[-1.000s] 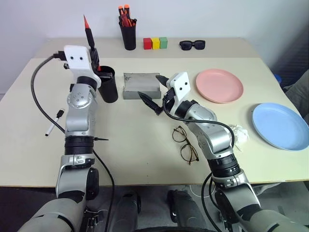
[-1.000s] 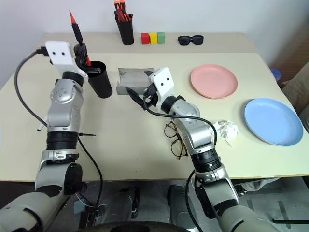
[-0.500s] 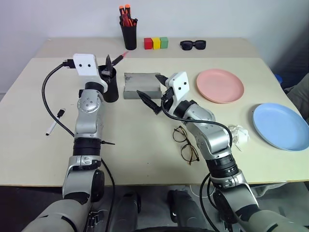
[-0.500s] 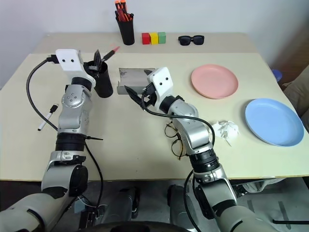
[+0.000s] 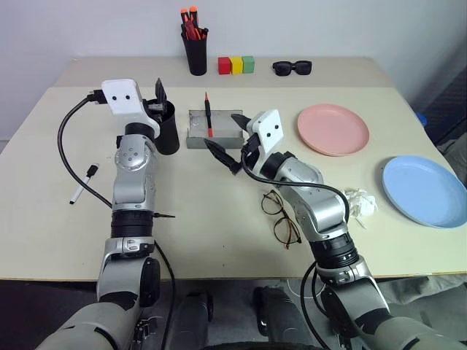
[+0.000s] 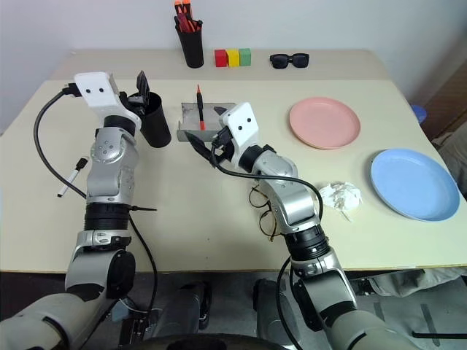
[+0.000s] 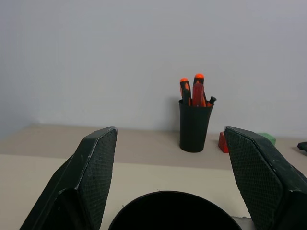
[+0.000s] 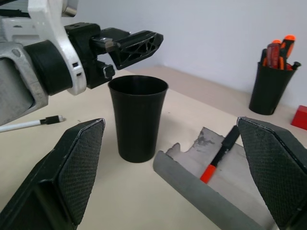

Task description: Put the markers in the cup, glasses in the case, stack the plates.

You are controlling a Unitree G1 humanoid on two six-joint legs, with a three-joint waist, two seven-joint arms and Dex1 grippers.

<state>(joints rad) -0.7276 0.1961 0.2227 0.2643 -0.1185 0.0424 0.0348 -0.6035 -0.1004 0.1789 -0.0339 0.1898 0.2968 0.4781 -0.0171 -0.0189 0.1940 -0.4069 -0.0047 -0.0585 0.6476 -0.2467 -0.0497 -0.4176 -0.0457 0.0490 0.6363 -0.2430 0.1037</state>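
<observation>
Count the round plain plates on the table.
2: the salmon pink plate beyond the right arm, and the light blue plate near the table's right edge. Neither is stacked.

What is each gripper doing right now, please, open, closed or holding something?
Left gripper: open, empty, above the cup.
Right gripper: open, empty, near the case.

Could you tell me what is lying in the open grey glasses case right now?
The red marker lies in the grey case, red end nearer the robot. The right gripper hides the case's near right corner, so that part cannot be checked.
</observation>
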